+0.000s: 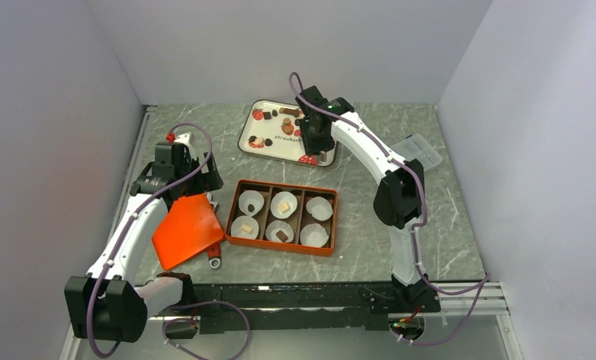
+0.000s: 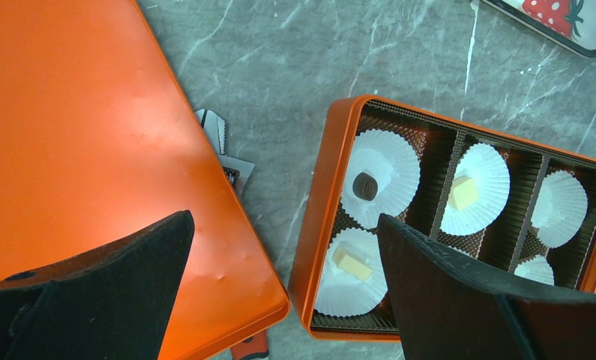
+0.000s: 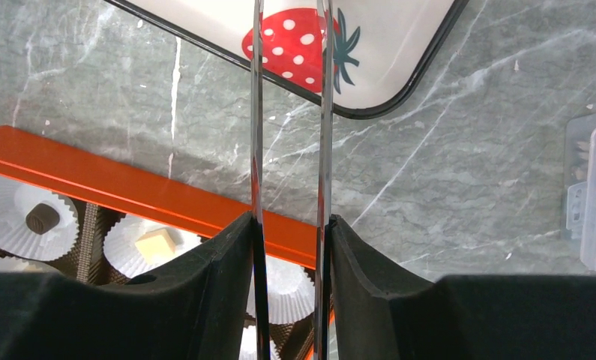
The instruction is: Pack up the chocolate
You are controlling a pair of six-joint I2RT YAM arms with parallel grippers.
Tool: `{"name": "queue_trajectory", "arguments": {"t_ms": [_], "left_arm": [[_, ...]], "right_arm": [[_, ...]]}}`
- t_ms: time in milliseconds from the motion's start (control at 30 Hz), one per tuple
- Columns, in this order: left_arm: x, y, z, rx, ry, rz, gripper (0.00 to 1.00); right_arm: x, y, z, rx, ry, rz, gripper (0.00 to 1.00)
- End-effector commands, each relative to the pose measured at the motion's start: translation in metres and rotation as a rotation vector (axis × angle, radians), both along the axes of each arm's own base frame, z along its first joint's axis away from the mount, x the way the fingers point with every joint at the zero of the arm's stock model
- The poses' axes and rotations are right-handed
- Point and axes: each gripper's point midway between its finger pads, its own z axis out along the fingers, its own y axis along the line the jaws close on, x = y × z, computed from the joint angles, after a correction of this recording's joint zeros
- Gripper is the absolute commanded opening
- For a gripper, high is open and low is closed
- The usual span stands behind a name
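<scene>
The orange box [image 1: 281,184] holds white paper cups. Four of them carry chocolate: dark pieces [image 1: 250,205] [image 1: 281,235] and cream pieces [image 1: 284,205] [image 1: 245,228]. More chocolate [image 1: 268,142] lies on the strawberry-print tray [image 1: 268,146]. My right gripper [image 3: 291,219] is shut on metal tongs [image 3: 256,112], whose two blades stand apart and reach over the tray's near right corner [image 3: 399,45]; their tips are out of the wrist view. My left gripper [image 2: 283,217] hangs open above the gap between the orange lid [image 2: 77,135] and the box's left rim [image 2: 317,217], holding nothing.
The orange lid [image 1: 186,229] lies flat left of the box with an orange-handled tool [image 1: 214,259] partly under it. A clear plastic container [image 1: 418,150] sits at the right, behind the right arm. Grey walls close in the table on three sides.
</scene>
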Motion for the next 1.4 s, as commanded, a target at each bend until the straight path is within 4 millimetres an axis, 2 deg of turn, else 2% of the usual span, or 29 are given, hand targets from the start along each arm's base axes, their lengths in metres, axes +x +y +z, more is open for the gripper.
{"name": "queue_trajectory", "arguments": {"t_ms": [0,300,433,733,1000,1167,1367], "left_arm": [[0.007,0.001,0.007,-0.008,-0.040,0.007,0.99],[0.006,0.001,0.006,-0.007,-0.036,0.004,0.99],[0.007,0.001,0.007,-0.007,-0.036,0.004,0.99],[0.006,0.001,0.006,-0.007,-0.034,0.004,0.99],[0.007,0.000,0.006,-0.008,-0.033,0.004,0.99],[0.006,0.002,0.005,-0.002,-0.031,0.007,0.99],[0.007,0.001,0.004,-0.003,-0.028,0.006,0.99]], "right_arm": [[0.004,-0.008,0.036,0.005,-0.085,-0.027,0.42],[0.003,-0.011,0.054,0.024,-0.132,-0.043,0.41],[0.004,-0.018,0.052,-0.005,-0.139,-0.064,0.42],[0.004,-0.021,0.017,-0.066,-0.075,-0.071,0.42],[0.011,-0.012,-0.005,-0.062,-0.044,-0.054,0.41],[0.015,-0.011,-0.013,-0.070,-0.036,-0.055,0.40],[0.014,-0.015,-0.005,-0.079,-0.053,-0.067,0.29]]}}
